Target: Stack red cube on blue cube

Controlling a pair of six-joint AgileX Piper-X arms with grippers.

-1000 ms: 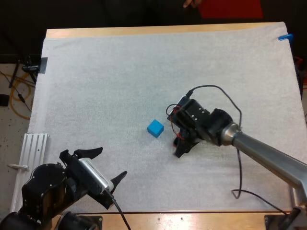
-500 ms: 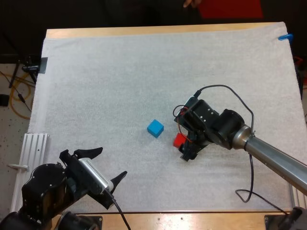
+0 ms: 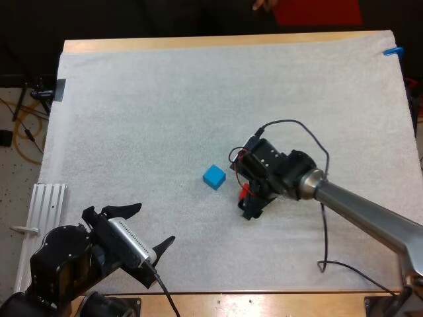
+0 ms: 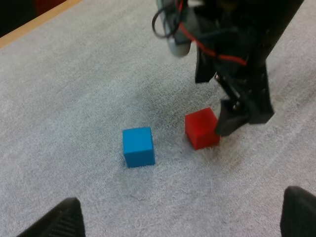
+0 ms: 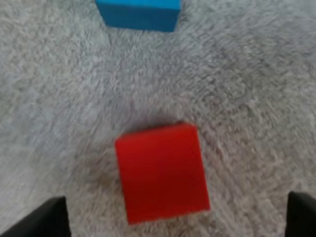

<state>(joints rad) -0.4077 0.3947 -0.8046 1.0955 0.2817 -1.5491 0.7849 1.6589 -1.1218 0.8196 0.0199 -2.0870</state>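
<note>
One red cube point(image 3: 244, 192) just beside blue cube point(image 3: 213, 177); right gripper point(image 3: 248, 201) spread wide at red cube, gripping nothing; left gripper point(image 3: 152, 224) spread, empty.

My left gripper point(image 3: 149, 228) is held high at the near side, its two black fingers point(image 3: 125, 211) spread wide. My right arm point(image 3: 357, 205) reaches in, right gripper point(image 3: 246, 199) tipped down, fingers apart
</note>
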